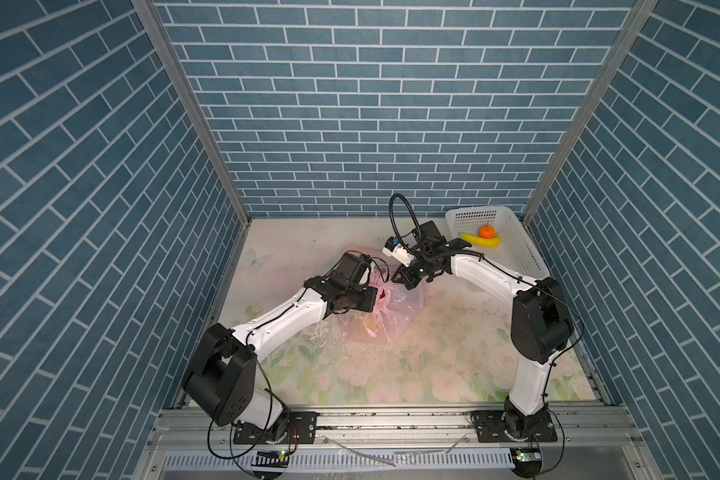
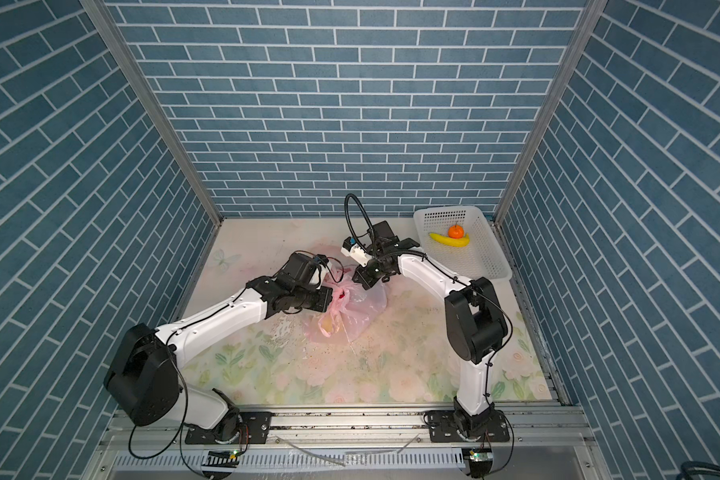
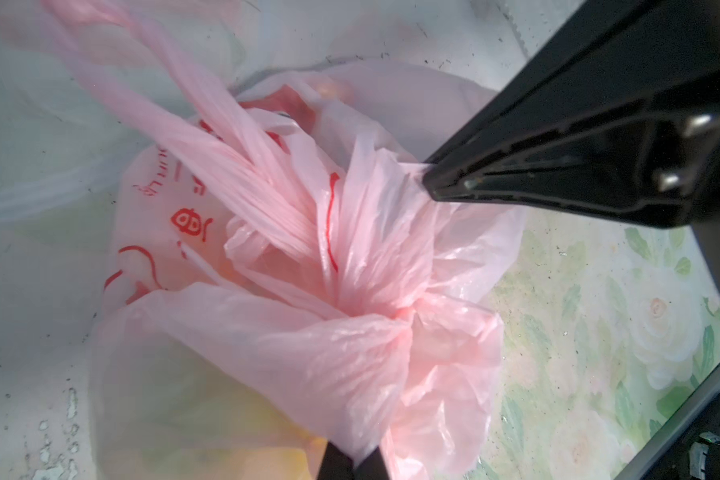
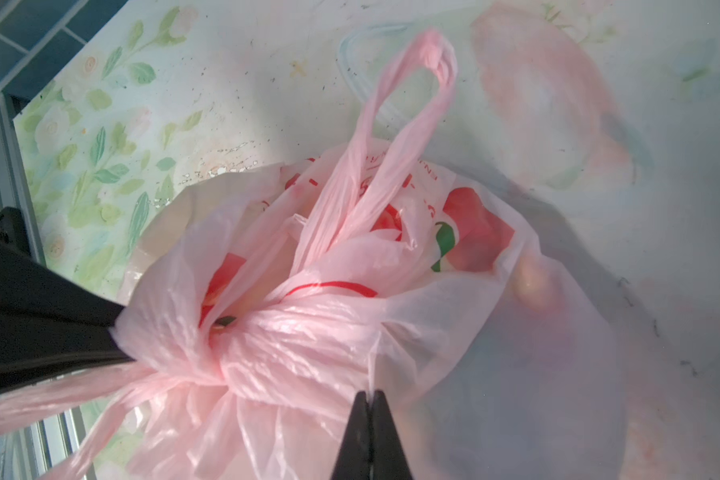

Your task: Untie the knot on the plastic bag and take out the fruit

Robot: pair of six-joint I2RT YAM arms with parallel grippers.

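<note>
Left gripper and right gripper both clamp one pink plastic bag near its one knot; one tangerine right of centre.

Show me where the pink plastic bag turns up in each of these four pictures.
Top view: the plastic bag lies mid-table.
Top view: mid-table here too.
Left wrist: it fills most of the picture.
Right wrist: it fills most of the picture.
Shared landmark: the flowered table under it.
</note>
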